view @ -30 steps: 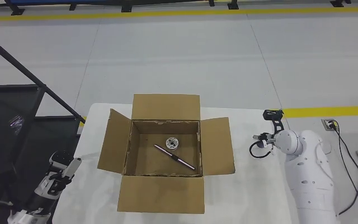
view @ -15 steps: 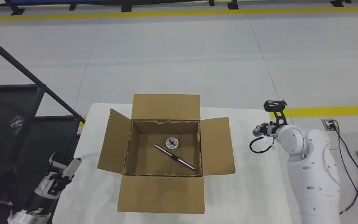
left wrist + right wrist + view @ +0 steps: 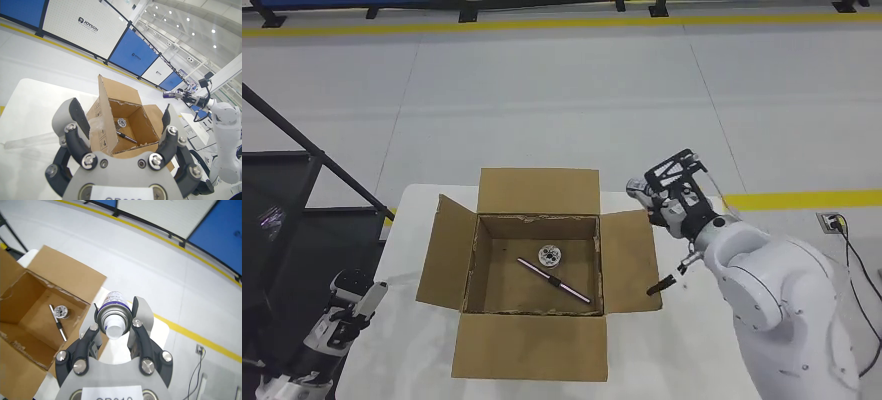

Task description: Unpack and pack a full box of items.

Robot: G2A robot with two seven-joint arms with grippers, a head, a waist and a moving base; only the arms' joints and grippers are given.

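1. The right gripper (image 3: 115,307) is clenched on a spray can (image 3: 114,300), gripping its body just below the white cap. In the top view it hangs right of centre, over the far corner of the box's right flap, with the can held roughly level.
2. The box (image 3: 538,188) stands open in the middle of the frame on the white table (image 3: 412,230), with all four flaps folded outward. On its floor lie a thin metal rod (image 3: 554,281) and a small round metal part (image 3: 549,256), just beside each other.
3. The step in hand looks like packing, with the can going into the box. It should be carried fully over the opening before it is lowered, not dropped in across the flap.
4. The upper right corner of the opening is bare and lies nearest the can. The lower left is also free. Either spot would keep the can off the rod, which runs diagonally toward the lower right.
5. Laid on its side the can will probably roll, so it should be set against a wall or stood on its base.
6. The box walls have ragged rims and the right flap slopes outward. The fingers reach wider than the can, so they need a gap from the wall to let go.
7. The left gripper (image 3: 120,108) is spread and empty at the lower left of the top view, by the table's left edge. It is well apart from the box, so the space above the opening is free.
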